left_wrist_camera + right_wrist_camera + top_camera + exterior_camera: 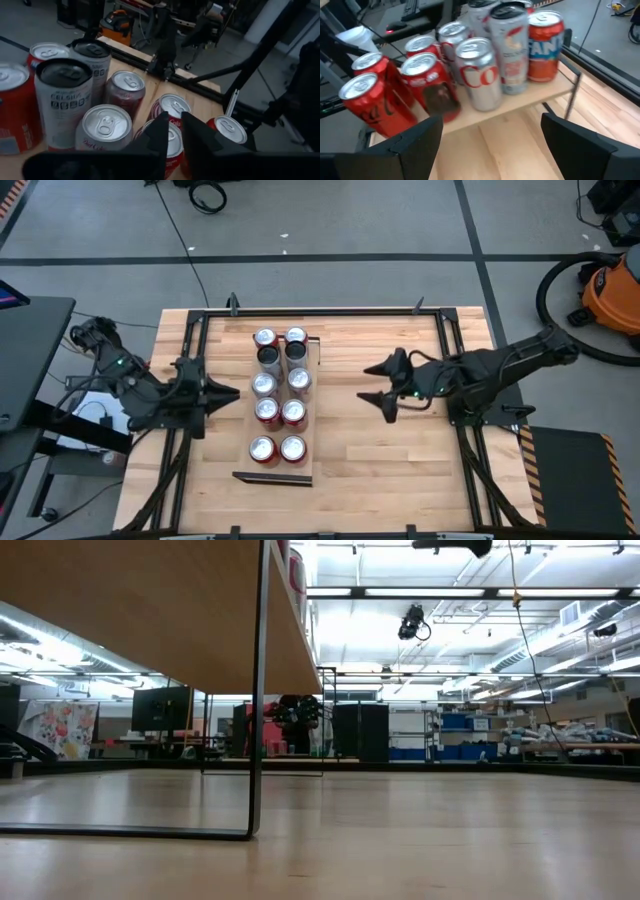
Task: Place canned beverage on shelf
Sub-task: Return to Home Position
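Pale wood shelf [311, 430] runs long-ways between left hand [232, 393], pinched closed, empty, and right hand [368, 383], spread wide, empty.

Even overhead light washes the table [400, 450] in the high view, with soft, short shadows. In the low view, ceiling strip lights [420, 592] glare from 12 to 3 o'clock, and the shelf [150, 620] underside lies darker. The left wrist view is dim, its can tops [106, 122] glinting.

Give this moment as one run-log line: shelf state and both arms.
shelf: cans in two rows | left gripper: beside shelf | right gripper: beside shelf, jaws open, empty
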### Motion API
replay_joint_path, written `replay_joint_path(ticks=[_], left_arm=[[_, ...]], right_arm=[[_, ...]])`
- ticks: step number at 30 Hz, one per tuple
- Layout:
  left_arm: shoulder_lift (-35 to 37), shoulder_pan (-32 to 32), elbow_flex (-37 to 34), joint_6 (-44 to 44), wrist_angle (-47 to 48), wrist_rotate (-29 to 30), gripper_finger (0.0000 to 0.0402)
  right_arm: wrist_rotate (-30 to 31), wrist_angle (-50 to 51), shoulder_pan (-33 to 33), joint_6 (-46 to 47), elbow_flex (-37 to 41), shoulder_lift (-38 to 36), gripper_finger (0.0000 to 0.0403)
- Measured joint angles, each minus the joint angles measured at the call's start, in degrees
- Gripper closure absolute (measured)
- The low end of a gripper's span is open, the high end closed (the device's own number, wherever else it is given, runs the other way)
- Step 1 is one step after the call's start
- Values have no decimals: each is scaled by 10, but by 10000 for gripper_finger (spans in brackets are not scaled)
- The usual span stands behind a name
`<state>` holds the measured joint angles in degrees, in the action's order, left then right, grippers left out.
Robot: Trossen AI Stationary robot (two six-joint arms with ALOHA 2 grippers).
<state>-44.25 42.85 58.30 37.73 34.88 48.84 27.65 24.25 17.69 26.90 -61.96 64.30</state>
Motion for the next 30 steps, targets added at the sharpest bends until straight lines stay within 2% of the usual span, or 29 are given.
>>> replay_joint_path(ticks=[8,15,23,27,30], left_arm=[[66,-23,-105,0,-95,1,395],[114,-46,-168,20,-119,27,394],[149,-58,-265,103,-165,32,393],[173,-58,-294,136,-174,44,393],[196,-58,-308,142,-177,63,393]], right_arm=[[-38,-7,-53,4,89,-94,55],[-62,-27,-92,5,172,-162,55],[-105,-86,-131,60,294,-227,55],[-103,-121,-143,66,340,-260,55],[-63,-122,-148,80,359,-288,55]])
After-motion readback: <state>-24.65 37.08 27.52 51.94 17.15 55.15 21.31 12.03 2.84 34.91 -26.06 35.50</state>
